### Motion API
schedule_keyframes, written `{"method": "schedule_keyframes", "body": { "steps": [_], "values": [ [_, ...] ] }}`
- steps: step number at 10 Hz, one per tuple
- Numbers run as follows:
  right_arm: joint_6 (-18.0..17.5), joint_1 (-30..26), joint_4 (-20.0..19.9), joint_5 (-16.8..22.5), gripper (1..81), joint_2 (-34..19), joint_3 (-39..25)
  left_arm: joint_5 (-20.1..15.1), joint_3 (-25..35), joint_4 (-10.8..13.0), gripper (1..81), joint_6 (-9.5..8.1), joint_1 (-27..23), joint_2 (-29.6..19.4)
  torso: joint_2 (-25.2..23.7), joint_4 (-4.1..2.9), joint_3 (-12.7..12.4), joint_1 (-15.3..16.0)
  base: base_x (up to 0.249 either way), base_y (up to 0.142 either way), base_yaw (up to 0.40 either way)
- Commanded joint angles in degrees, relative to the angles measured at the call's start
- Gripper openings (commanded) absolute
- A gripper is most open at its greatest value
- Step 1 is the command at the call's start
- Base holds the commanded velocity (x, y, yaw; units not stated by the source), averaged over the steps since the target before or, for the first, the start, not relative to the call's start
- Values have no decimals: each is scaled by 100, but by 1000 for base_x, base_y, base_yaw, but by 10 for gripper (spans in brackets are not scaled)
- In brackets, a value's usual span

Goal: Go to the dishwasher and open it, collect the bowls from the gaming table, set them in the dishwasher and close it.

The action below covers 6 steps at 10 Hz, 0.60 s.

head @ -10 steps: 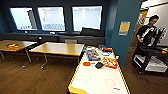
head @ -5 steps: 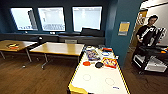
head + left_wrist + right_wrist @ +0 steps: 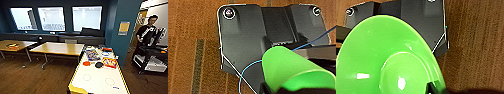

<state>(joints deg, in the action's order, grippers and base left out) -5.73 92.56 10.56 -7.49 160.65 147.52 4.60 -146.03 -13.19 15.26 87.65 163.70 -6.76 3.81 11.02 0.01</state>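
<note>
A: Dark blue room, three bright windows, brown wood floor (image 3: 37, 77). Gaming table (image 3: 100, 81) runs away from the camera, white top, yellow frame. At its far end: board-game boxes (image 3: 93, 54), a red and a black table-tennis paddle.

B: Anything else around it?

A: Two wooden tables (image 3: 58, 48) to the left. Person (image 3: 147, 31) at right beside a cart with a control rig.

B: Bowls?

A: Bright green bowl (image 3: 290, 71) big in the left wrist view, just in front of the camera, over the robot's dark base. Blue cable (image 3: 248, 67) runs beside it. Green bowl (image 3: 386, 62) also in the right wrist view, inside facing the camera, dark piece at its rim.

B: Jaws?

A: Can't tell for either arm; fingers not clear enough, so grip isn't confirmed.
</note>
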Motion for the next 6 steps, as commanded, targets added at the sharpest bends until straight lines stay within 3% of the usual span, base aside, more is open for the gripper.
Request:
{"method": "schedule_keyframes", "body": {
  "steps": [1, 6],
  "values": [
    [19, -154, 52, 291, 10, -101, 21, -337, 13, -8, 10, 38, -208, 5, 0, 0, 0, 0, 0, 0, 0],
    [19, -154, 52, 291, 10, -48, 22, -345, 4, 9, 10, 38, -208, 32, 2, 0, 0, 5, -26, 0, 0]
  ]
}}
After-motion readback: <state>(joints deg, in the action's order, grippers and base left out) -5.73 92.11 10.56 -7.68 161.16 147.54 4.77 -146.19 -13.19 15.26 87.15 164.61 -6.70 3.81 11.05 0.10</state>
